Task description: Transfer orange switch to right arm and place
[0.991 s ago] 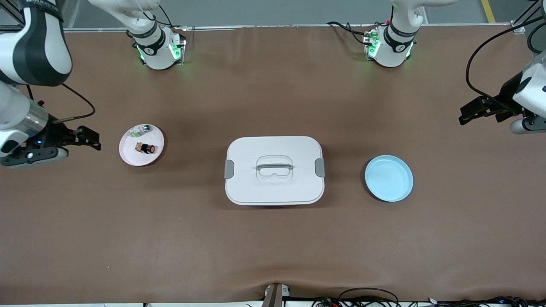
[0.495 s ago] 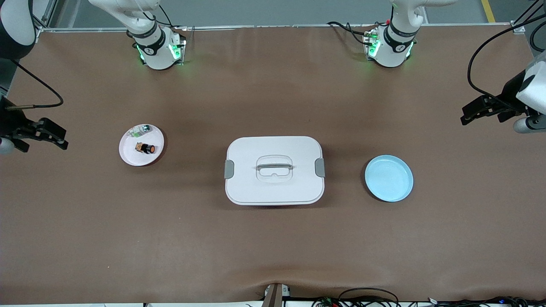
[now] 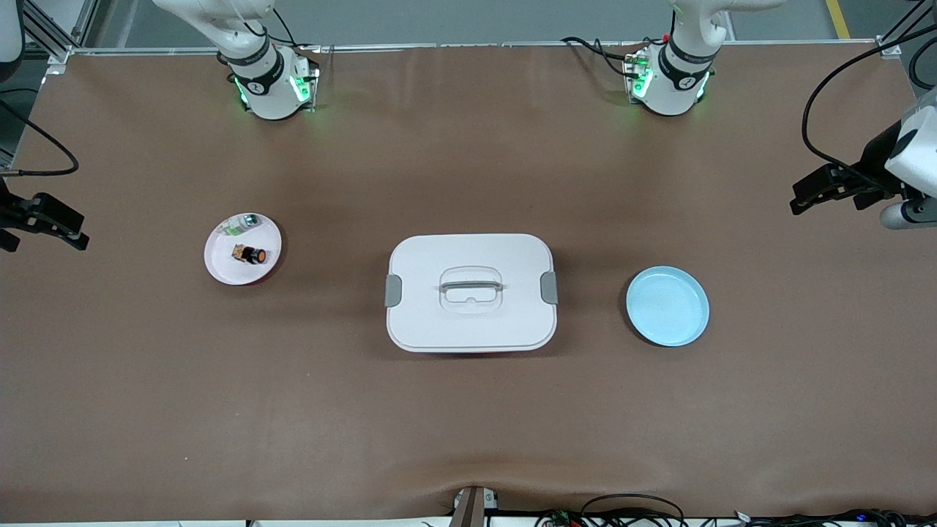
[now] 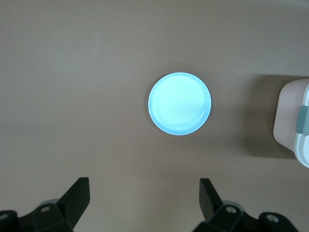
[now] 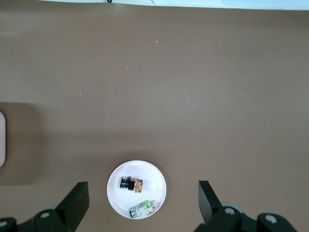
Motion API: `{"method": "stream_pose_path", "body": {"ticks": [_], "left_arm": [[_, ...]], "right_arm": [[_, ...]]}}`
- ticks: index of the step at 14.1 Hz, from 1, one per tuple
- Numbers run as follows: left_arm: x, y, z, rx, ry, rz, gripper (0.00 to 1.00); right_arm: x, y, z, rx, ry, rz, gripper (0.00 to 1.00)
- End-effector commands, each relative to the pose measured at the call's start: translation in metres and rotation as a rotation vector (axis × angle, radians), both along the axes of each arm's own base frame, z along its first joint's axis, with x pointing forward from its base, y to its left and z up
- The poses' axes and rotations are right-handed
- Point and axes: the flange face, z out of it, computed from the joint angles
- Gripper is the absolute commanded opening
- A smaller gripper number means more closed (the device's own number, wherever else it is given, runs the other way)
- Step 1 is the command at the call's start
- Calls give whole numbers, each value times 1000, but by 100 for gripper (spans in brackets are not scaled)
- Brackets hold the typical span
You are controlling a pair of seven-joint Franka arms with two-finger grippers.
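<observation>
While both arms hang at the ends of the table (image 3: pixel 468 424), the orange switch (image 3: pixel 250 255) lies on its side on a small white plate (image 3: pixel 219 267) toward the right arm's end. Its long axis runs roughly along the table's length, the orange cap pointing toward the middle of the table and the tan-orange band at the end toward the table's edge. In the right wrist view the switch (image 5: pixel 131 184) shows as a short dark body lying flat on the plate (image 5: pixel 149 174). A small white-and-green part (image 3: pixel 242 222) shares the plate, farther from the front camera than the switch and apart from it.

The right gripper (image 3: pixel 44 219) hovers over the table's edge at the right arm's end, well apart from the plate; its fingers (image 5: pixel 77 200) stand wide apart and hold nothing. The left gripper (image 3: pixel 827 189) hangs over the left arm's end of the table, its fingers (image 4: pixel 77 195) also spread wide and empty. Near it on the table sits a light blue plate (image 3: pixel 667 306), bare. Between the two plates, in the middle of the table, rests a white lidded box (image 3: pixel 471 293) with grey side clasps and a handle on top.
</observation>
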Motion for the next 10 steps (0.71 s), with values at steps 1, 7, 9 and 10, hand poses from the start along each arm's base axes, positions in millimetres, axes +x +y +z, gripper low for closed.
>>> {"method": "stream_pose_path", "body": {"ticks": [1, 7, 9, 10], "left_arm": [[4, 1, 0, 10, 16, 1, 100], [4, 2, -1, 10, 17, 1, 100], [4, 1, -1, 10, 17, -1, 100], [4, 1, -1, 10, 17, -1, 100]], "right_arm": [[2, -3, 9, 44, 38, -39, 100], [-12, -2, 12, 89, 138, -179, 100], [-15, -15, 14, 124, 140, -204, 100], [-16, -17, 14, 130, 142, -202, 100]]}}
